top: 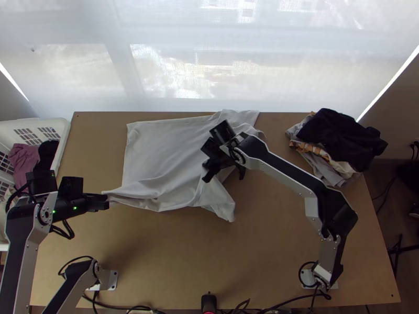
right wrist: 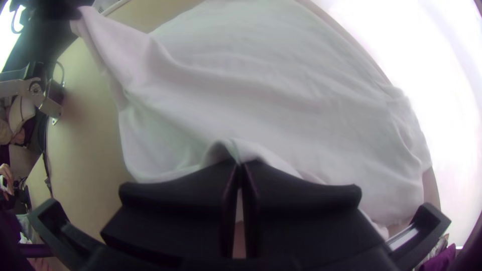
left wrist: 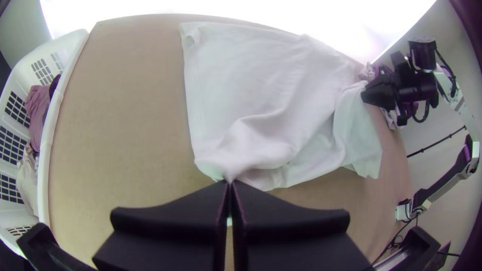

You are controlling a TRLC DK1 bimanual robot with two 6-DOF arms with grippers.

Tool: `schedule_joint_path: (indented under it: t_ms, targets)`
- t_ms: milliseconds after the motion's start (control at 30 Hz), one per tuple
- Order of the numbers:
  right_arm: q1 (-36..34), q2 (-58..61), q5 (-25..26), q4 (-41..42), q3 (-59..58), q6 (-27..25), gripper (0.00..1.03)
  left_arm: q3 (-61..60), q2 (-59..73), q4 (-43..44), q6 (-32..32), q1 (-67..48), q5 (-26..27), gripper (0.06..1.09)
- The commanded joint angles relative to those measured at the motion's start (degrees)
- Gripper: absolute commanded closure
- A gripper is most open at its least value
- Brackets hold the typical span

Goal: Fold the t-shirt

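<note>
A white t-shirt lies partly spread at the table's far middle, its near side lifted and wrinkled. At its near left corner my left gripper is shut on the cloth; in the left wrist view a bunched bit of the shirt runs into the left gripper's tips. My right gripper stands over the shirt's right part. In the right wrist view, the right gripper is shut on a raised fold of the shirt, with cloth hanging on both sides.
A white laundry basket with clothes stands at the table's left edge. A pile of dark and light clothes lies at the far right corner. Bare tabletop shows between the shirt and the arms' bases.
</note>
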Motion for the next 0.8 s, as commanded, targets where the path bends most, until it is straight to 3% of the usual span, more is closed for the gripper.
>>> schedule_joint_path:
  t_ms: [0,167,200,233,300,333,400,767]
  targets:
    - [4.66,10.83,-0.11,-1.63,10.44,0.00,1.00,-0.48,0.38,0.13,-0.29,0.24,-0.02,1.05]
    - [4.74,14.34,-0.11,-2.68,12.55,1.58,0.99,-0.22,1.53,0.57,-0.20,0.24,-0.11,1.05]
    - [4.30,14.43,-0.02,-3.30,12.37,2.38,0.90,-0.13,1.79,0.84,-0.29,0.24,-0.11,1.05]
    - [3.60,14.26,-0.11,-4.70,12.11,2.82,0.75,-0.13,2.05,1.19,-0.29,0.24,-0.11,1.05]
    - [1.76,13.20,-0.11,-7.52,11.49,4.92,0.34,-0.13,2.67,1.72,-0.37,0.15,-0.02,1.05]
    - [0.70,11.97,-0.11,-7.69,10.35,5.63,0.19,-0.13,2.93,2.07,-0.46,0.06,-0.02,1.05]
    - [-1.06,8.37,-0.20,-7.61,7.19,6.33,0.06,-0.13,3.46,2.77,-0.73,-0.29,-0.02,1.05]
    - [-9.14,-17.82,-0.28,-7.61,-17.78,6.42,0.05,0.75,6.10,5.14,-1.16,-1.26,-0.02,1.05]
